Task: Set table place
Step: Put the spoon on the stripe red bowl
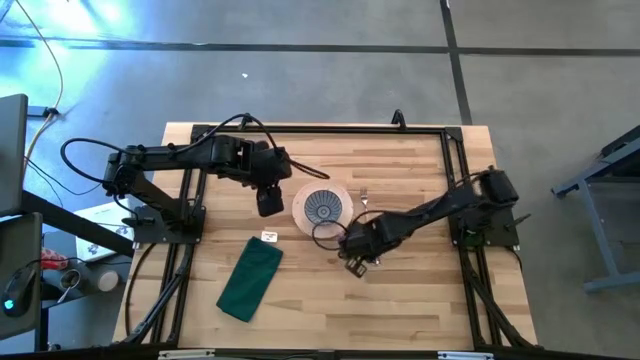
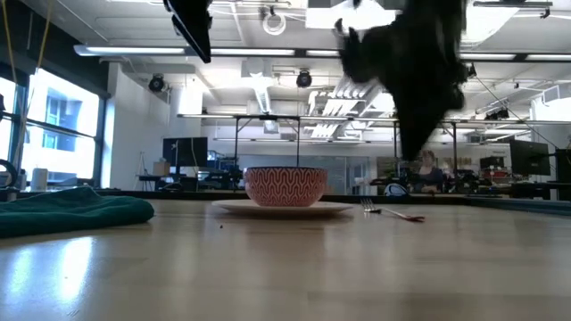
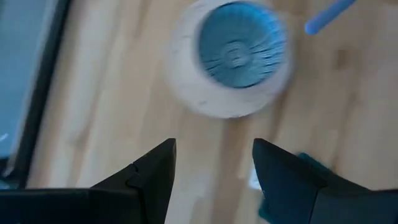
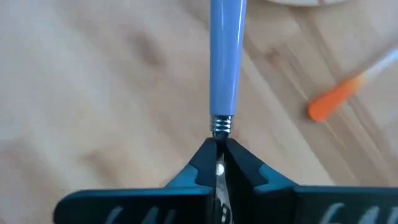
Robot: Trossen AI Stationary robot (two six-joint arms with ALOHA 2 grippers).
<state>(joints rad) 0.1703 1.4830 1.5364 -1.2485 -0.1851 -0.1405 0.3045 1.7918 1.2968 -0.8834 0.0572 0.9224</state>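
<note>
The right gripper (image 4: 219, 163) has its jaws clamped on the metal neck of a lilac-handled spoon (image 4: 225, 59), the handle pointing away from the wrist. It is held low over the light-wood butcher-block bench (image 1: 400, 290), just near-right of the round cream plate (image 1: 340, 193), probably so that the spoon can be laid beside the plate. An orange-handled fork (image 4: 339, 98) lies on the bench just right of the plate, its tines toward the far edge, already in a place-setting position.

The left gripper (image 3: 214, 163) hovers with its jaws open and empty, just left of the plate, apparently waiting clear of the working arm. The small blue patterned bowl (image 3: 241, 45) sits centred on the plate, so that stack appears finished.

A dark green folded cloth napkin (image 1: 250, 279) lies on the near-left part of the bench, well apart from the plate and angled; it seems not yet brought into the setting. A small white tag (image 1: 269, 237) rests between napkin and plate.
</note>
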